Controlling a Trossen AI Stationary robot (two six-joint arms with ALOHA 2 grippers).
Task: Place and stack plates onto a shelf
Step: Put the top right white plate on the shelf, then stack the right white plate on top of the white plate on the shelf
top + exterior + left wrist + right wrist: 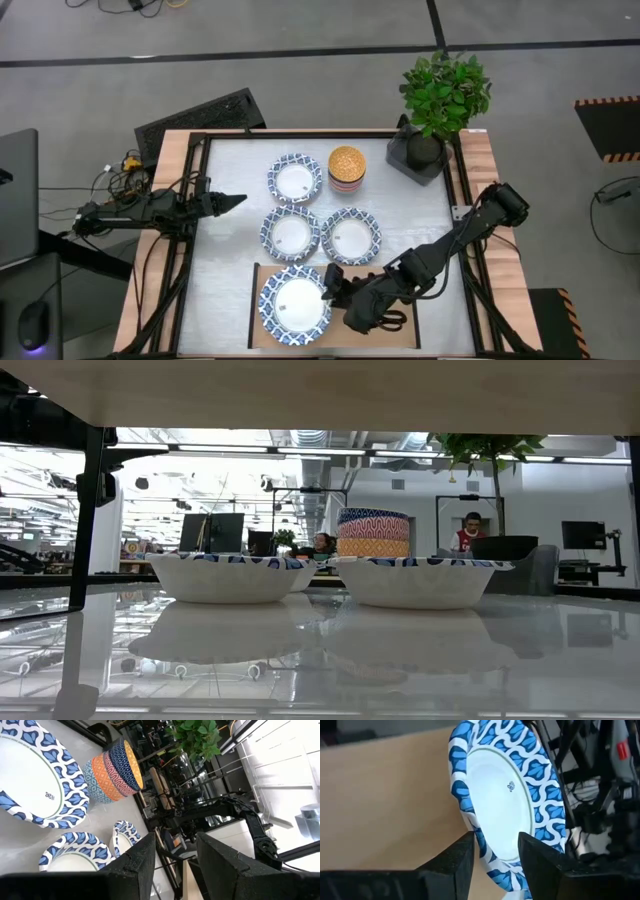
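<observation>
One plate (295,306) is lying on the shelf (385,338) at the table's (225,230) near edge, toward the shelf's left end. Three more plates are sitting on the table beyond it — two side by side (291,234) (351,238), a third (295,179) farther back. Just right of that third plate a stack of bowls (346,167) is standing; a potted plant (440,100) is occupying the far right corner.

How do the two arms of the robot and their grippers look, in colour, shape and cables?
Both arms are dark, nearly black, built of slim jointed segments. The left arm is thin and ends in a pointed left gripper; loose cables with yellow parts lie at its base. The right arm has rounded joints and a bulkier wrist at the right gripper. Its fingers are matte black, flat wedges.
</observation>
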